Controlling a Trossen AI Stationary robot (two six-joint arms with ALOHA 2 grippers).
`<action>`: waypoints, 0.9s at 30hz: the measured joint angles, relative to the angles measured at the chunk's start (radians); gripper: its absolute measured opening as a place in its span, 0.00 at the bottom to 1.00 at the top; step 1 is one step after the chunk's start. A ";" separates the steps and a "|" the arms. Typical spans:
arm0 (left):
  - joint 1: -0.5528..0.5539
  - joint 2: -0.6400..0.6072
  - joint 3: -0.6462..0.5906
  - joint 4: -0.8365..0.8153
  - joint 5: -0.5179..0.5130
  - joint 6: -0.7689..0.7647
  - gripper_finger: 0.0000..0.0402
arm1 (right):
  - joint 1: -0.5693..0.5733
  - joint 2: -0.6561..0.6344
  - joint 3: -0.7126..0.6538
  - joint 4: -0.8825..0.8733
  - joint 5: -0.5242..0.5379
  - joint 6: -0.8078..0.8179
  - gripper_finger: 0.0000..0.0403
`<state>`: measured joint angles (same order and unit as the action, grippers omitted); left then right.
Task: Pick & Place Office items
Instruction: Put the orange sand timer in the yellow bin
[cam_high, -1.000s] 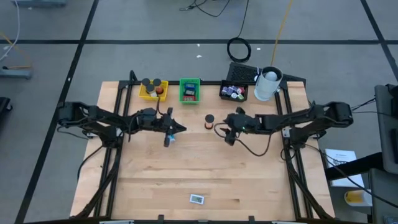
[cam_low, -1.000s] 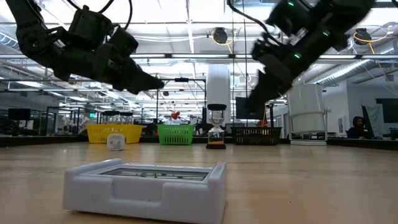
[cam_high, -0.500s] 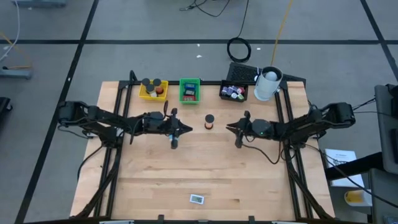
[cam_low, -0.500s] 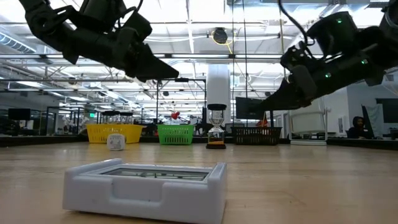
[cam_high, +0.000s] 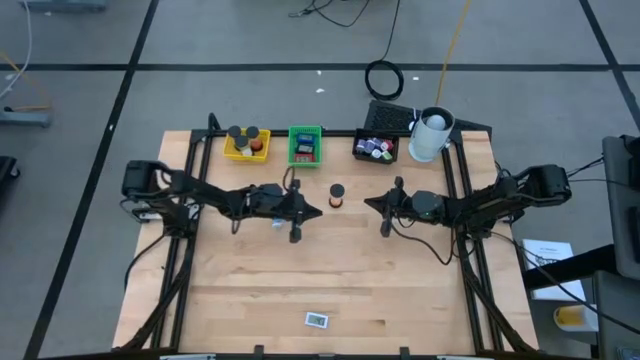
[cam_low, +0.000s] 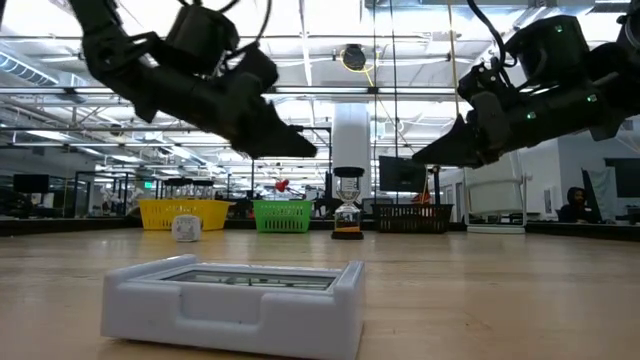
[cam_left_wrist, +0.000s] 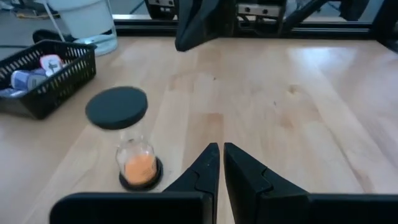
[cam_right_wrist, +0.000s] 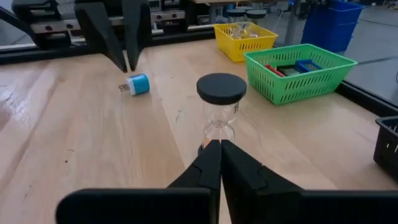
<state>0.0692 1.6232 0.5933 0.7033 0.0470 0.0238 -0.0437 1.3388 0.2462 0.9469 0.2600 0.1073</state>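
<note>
Both arms reaching in toward desk centre, tips facing each other, well apart. Left gripper (cam_high: 318, 211) hanging above the desk w/ fingers (cam_left_wrist: 208, 168) pressed together, holding nothing. Right gripper (cam_high: 366, 203) likewise hanging, fingers (cam_right_wrist: 231, 169) pressed together, nothing between.

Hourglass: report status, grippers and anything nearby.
Left gripper and right gripper shut, empty, flanking the hourglass. Hourglass upright, untouched. Blue plug-in charger lying loose under the left gripper.

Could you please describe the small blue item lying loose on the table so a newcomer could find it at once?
Start at the green tray on the table's far edge, then come toward the left gripper. Just beside its arm lies the blue-and-white plug-in charger, on its side on bare wood. Unlike the upright sand timer nearby, it is blue.
</note>
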 joint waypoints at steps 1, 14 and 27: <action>0.000 0.020 0.019 0.001 -0.001 0.000 0.08 | 0.000 0.000 0.000 -0.002 0.000 0.000 0.01; -0.002 -0.001 0.095 -0.075 -0.004 -0.042 0.39 | 0.000 0.000 0.000 -0.005 0.000 0.002 0.00; 0.003 -0.001 0.114 -0.092 -0.005 -0.077 0.70 | 0.000 0.000 0.000 -0.013 0.000 0.004 0.00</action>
<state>0.0722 1.6226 0.7078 0.6109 0.0422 -0.0528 -0.0437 1.3392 0.2466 0.9342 0.2600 0.1110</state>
